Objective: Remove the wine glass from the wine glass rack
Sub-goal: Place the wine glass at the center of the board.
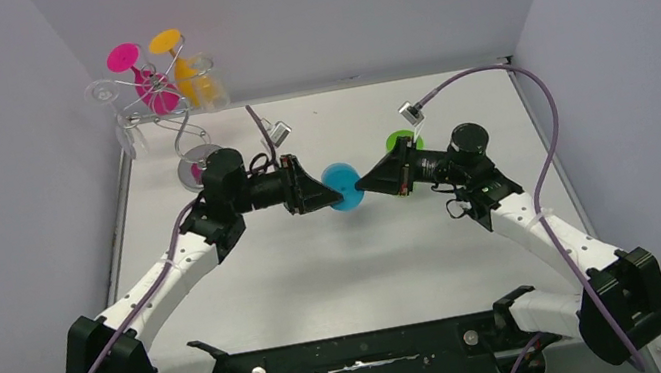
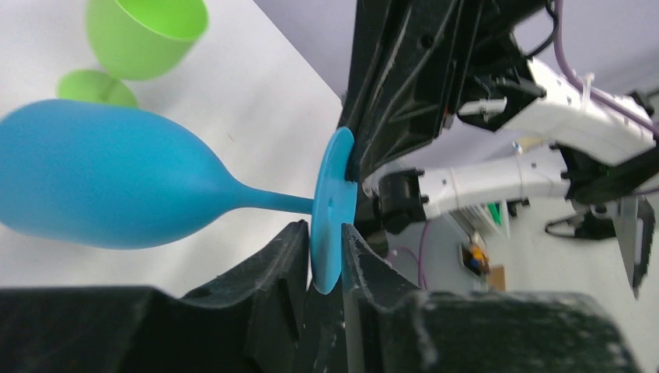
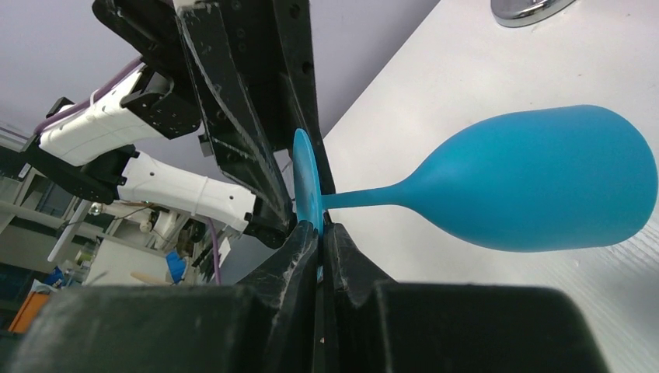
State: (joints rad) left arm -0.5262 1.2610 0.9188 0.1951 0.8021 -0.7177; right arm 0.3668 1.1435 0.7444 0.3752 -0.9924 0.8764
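A blue wine glass hangs upside down above the table's middle, between both grippers. My right gripper is shut on the rim of its round foot, with the bowl below. My left gripper straddles the opposite rim of the same foot, its jaws slightly parted and loose round the disc, so it is open. The stem and bowl stretch to the left in that view. The wine glass rack, thin silver wire, stands at the back left, with its round base behind my left arm.
Pink, orange and clear glasses hang upside down on the rack. A green glass stands upright on the table behind my right gripper, and shows in the left wrist view as the green glass. Grey walls close in on three sides.
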